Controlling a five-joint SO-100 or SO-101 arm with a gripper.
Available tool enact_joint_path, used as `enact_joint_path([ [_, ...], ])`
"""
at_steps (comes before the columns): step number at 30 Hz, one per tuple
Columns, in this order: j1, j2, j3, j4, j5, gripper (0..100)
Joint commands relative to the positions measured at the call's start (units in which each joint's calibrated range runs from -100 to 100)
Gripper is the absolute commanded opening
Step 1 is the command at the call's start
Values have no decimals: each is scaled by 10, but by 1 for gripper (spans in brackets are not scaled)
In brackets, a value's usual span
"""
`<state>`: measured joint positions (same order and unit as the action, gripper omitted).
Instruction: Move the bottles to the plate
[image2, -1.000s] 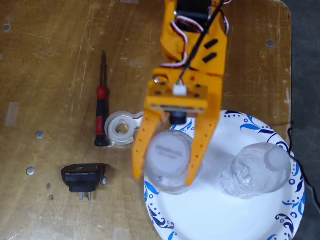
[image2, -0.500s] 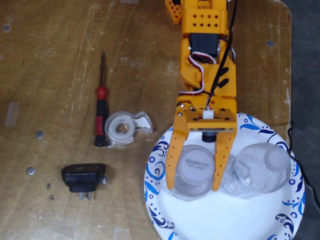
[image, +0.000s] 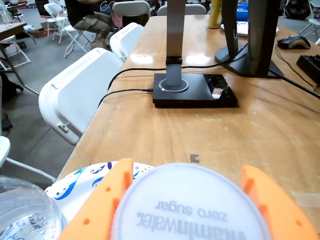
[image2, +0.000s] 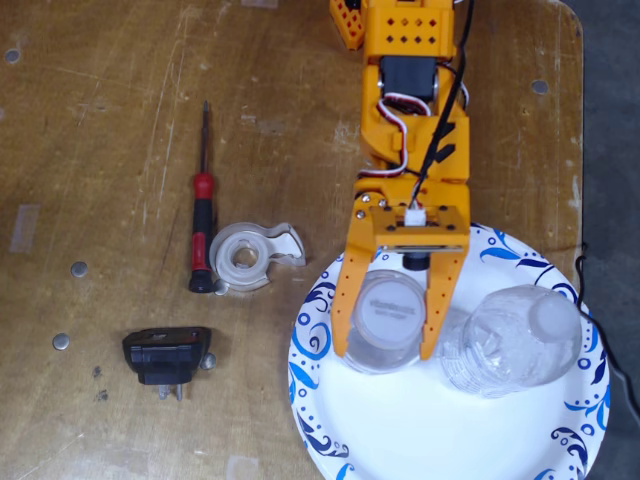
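Observation:
The white paper plate (image2: 400, 430) with blue swirls lies at the lower right of the fixed view; its rim also shows in the wrist view (image: 85, 180). The wider bottle with the white cap (image2: 388, 305) stands upright on the plate's left part. My orange gripper (image2: 388, 348) is closed against both its sides. In the wrist view the cap (image: 187, 205) fills the space between my fingers (image: 105, 205). The slim clear bottle (image2: 515, 340) stands on the plate just right of my gripper. It shows at the lower left of the wrist view (image: 25, 212).
In the fixed view a red-handled screwdriver (image2: 202, 215), a clear tape dispenser ring (image2: 245, 258) and a small black device (image2: 165, 355) lie left of the plate. In the wrist view a black stand base (image: 195, 90) with cables sits ahead, with white folding chairs (image: 80, 90) beyond the table's left edge.

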<state>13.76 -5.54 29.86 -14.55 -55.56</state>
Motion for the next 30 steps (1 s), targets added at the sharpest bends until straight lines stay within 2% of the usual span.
enact_joint_path([
  [1,-6,-29,0,-10,-28,1],
  [6,-15,-7,-15,-20,-29,1],
  [14,-7,57,8,-159,-25,1],
  [19,-3,100,15,-241,13,1],
  [30,-2,114,5,-238,16,2],
])
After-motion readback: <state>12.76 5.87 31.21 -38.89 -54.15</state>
